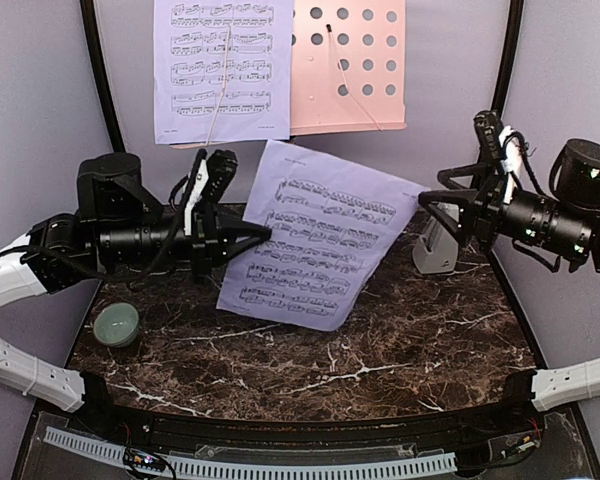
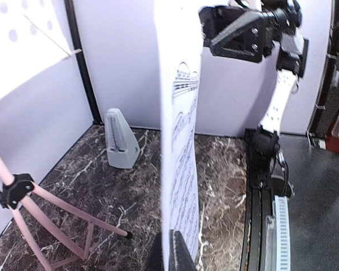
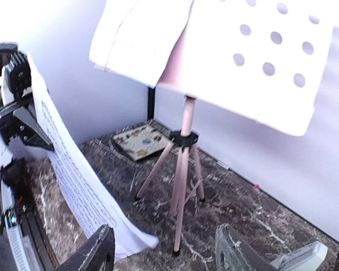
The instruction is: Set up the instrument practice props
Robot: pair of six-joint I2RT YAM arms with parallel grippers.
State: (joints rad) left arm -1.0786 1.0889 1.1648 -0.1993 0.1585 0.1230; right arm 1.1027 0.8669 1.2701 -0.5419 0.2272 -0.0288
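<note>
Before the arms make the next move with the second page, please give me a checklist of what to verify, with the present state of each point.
1. Left gripper grips the loose page: ok, its edge sits between the fingers.
2. Right gripper is open and holds nothing: ok.
3. Free place on the music stand: ok, the first page covers only its left half.
4. Stand is upright on its legs: ok, seen in the right wrist view.
5. Corner of the loose page lies between the right jaws: cannot tell.
6. Metronome stands upright: ok.
</note>
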